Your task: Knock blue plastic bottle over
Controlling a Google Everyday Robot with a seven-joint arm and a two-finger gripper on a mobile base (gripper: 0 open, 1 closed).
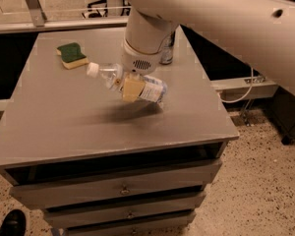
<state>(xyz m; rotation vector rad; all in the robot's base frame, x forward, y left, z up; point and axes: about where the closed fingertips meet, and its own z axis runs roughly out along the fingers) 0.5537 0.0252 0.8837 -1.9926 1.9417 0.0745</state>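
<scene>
I have the blue plastic bottle (151, 89) tipped almost flat near the middle of the table (59, 117), its white cap (92, 69) pointing to 10 o'clock. The gripper (131, 88) sits over its midsection, fingers clamped on it as far as I can judge, and the shadow beneath suggests it is not yet resting on the surface. So I'd say the tipping is mostly done; letting it lie on its side is what's left. I cannot tell whether the bottle holds any liquid. A silver can (167, 53) stands upright at 1 o'clock, contents unseen, and a green sponge (72, 55) lies at 10 o'clock
</scene>
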